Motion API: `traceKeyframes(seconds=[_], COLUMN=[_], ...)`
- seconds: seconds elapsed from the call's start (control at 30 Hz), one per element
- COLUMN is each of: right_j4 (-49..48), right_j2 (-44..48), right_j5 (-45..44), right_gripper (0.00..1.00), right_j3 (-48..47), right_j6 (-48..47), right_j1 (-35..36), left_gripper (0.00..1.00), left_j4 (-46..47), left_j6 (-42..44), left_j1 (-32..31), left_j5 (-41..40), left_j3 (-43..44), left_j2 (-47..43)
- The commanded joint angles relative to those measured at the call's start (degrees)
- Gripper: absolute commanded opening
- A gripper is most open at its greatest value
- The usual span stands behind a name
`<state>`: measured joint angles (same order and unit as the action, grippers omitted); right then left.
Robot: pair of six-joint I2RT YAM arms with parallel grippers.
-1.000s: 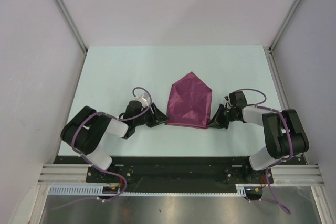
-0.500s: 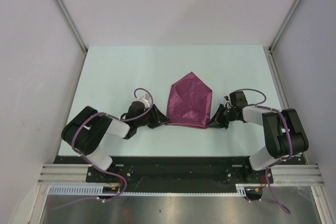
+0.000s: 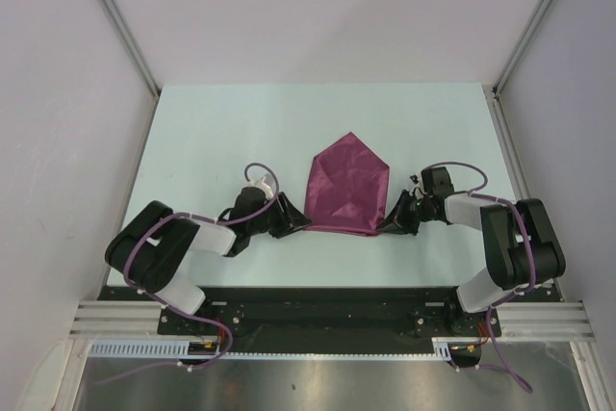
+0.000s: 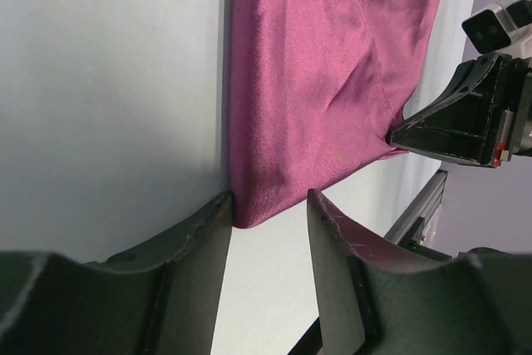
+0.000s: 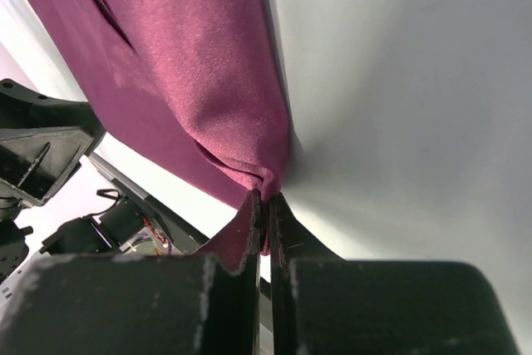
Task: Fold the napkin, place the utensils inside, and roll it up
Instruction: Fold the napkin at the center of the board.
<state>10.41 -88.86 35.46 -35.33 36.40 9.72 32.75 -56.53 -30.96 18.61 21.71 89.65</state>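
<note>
Napkin folded, right gripper pinching corner

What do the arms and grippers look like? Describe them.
The left arm and right arm have black joints and white shells, with purple cables looping along them. The left gripper and right gripper are black, with tapering, scuffed matte fingers.

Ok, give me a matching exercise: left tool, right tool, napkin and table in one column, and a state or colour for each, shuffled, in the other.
1 left tool
2 right tool
3 napkin
4 table

A maroon, folded to a point
B pale, nearly white
C shut on a cloth corner
D open around a cloth corner

Pairs: 1-D, 2-C, 3-A, 4-B
</note>
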Motion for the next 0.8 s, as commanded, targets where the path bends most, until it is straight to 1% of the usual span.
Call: traceKeyframes(seconds=[0.0, 0.07, 0.1, 0.2, 0.37, 0.43, 0.47, 0.57, 0.63, 0.7, 0.73, 0.77], right_j4=[-1.27, -1.27, -1.19, -1.19, -0.92, -0.75, -0.66, -0.57, 0.74, 2.15, 3.55, 4.43], right_j2=[-1.23, -1.32, -1.23, -1.05, -0.88, -0.96, -0.88, -0.18, 0.96, 2.45, 2.98, 3.6], right_j5=[1.63, 1.1, 0.93, 0.22, -0.31, -0.66, -0.83, -1.45, -2.32, -3.11, -3.73, -4.26], right_gripper=[0.0, 0.0, 0.0, 0.0, 0.0, 0.0, 0.0, 0.0, 0.0, 0.07, 0.14, 0.31], right_j3=[-1.41, -1.23, -1.14, -0.88, -1.05, -1.14, -1.14, -1.14, -1.67, -2.8, -3.16, -3.51], right_j6=[-0.45, -0.54, -0.46, -0.63, -0.72, -0.81, -0.72, -1.16, -1.68, -3.09, -3.53, -3.97], right_j1=[-0.14, -0.14, -0.14, -0.22, -0.22, -0.22, -0.22, -0.31, -0.49, -0.92, -1.19, -1.28], left_gripper=[0.45, 0.42, 0.36, 0.27, 0.22, 0.16, 0.1, 0.0, 0.0, 0.0, 0.0, 0.0], left_j4=[-10.96, -11.3, -11.39, -11.57, -12.79, -13.5, -14.29, -16.84, -18.68, -21.75, -24.12, -25.44], left_j6=[1.78, 1.86, 2.04, 3.09, 5.38, 5.82, 6.43, 8.45, 9.86, 12.05, 12.93, 14.85], left_j1=[-0.42, -0.42, -0.42, -0.33, -0.42, -0.42, -0.33, -0.24, -0.24, -0.15, -0.07, 0.02], left_j5=[-2.26, -2.35, -2.44, -2.27, -1.12, -1.29, -1.38, -1.91, -1.82, -1.91, -1.65, -1.39], left_j3=[-2.2, -2.12, -2.03, -1.15, 1.83, 2.28, 2.89, 5.17, 6.75, 9.21, 10.18, 12.28], left_j2=[4.92, 4.84, 4.66, 4.66, 5.89, 5.72, 5.54, 4.92, 4.57, 4.4, 4.48, 4.75])
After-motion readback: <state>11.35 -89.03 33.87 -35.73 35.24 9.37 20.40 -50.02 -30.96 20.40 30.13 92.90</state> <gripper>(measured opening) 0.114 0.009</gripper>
